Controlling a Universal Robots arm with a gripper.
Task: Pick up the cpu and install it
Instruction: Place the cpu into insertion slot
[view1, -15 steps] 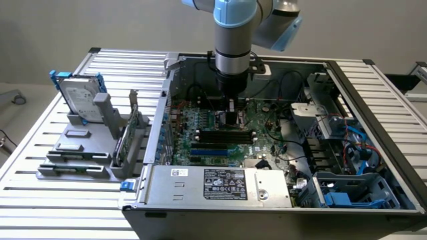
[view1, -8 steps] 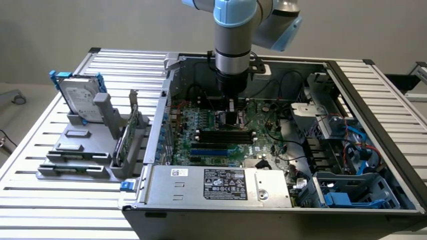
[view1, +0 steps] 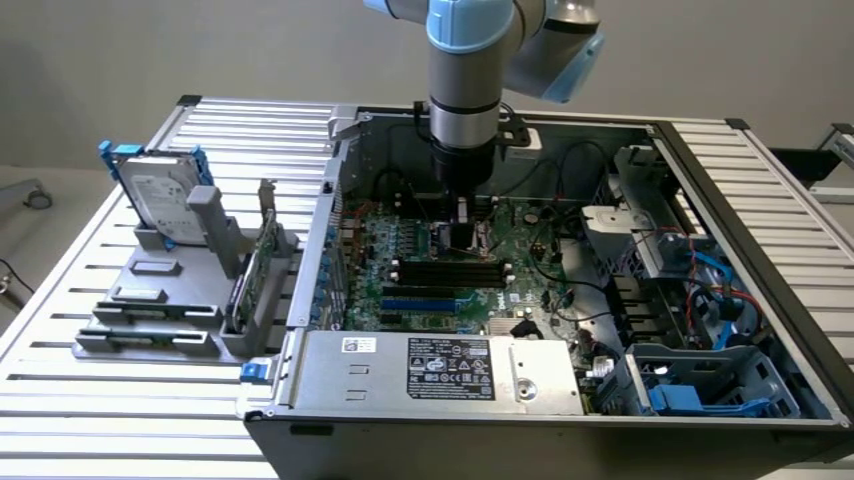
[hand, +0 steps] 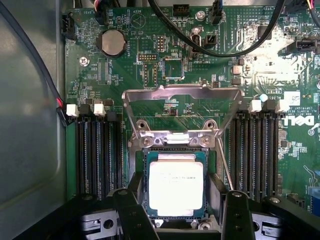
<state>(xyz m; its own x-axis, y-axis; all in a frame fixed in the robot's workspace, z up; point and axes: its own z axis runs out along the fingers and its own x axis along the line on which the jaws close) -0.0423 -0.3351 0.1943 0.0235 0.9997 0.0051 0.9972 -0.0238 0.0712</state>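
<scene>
Reaching down into the open computer case (view1: 747, 190), the arm's gripper (view1: 465, 232) hangs right over the cpu (hand: 176, 186) with its fingers spread wide.

The cpu is a small shiny square. It lies flat in its socket on the green board (hand: 165, 30), just under the gripper (hand: 180, 197). One black finger (hand: 131, 207) stands on each side of the chip, and the gripper holds nothing. The silver metal frame (hand: 181, 92) of the socket is flipped up, away from the chip. Long black slots (hand: 97, 150) run along both sides.
</scene>
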